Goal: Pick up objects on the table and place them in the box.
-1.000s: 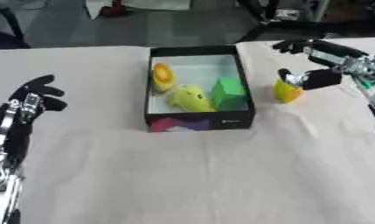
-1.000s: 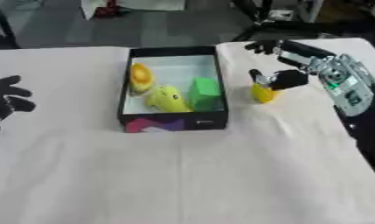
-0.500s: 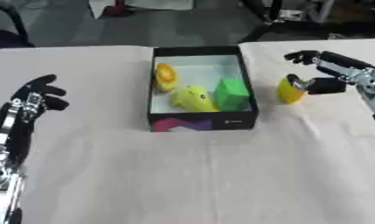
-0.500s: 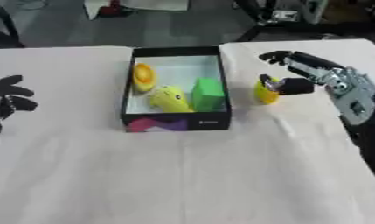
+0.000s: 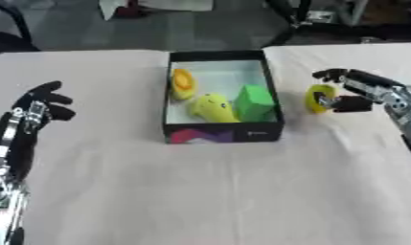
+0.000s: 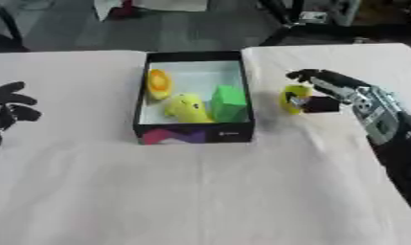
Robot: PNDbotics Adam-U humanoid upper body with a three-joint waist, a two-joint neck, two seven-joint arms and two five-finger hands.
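A black box (image 5: pixel 222 136) stands at the middle of the white table. Inside it lie a yellow-and-orange piece (image 5: pixel 183 83), a yellow lumpy toy (image 5: pixel 211 106) and a green block (image 5: pixel 255 100). Just right of the box is a small yellow object (image 5: pixel 315 97), low over the cloth or on it. My right hand (image 5: pixel 372 88) reaches in from the right, its fingers arched over this object and its thumb against its near side. My left hand (image 5: pixel 32 112) rests open at the left edge, fingers pointing right.
The white cloth (image 5: pixel 200 191) covers the table towards me and on both sides of the box. Beyond the table's far edge lies dark floor with black stands (image 5: pixel 296 19) and some white material (image 5: pixel 150 5).
My right hand's fingers have come down closer around the yellow object, which stays beside the box's right wall. The left hand has not moved.
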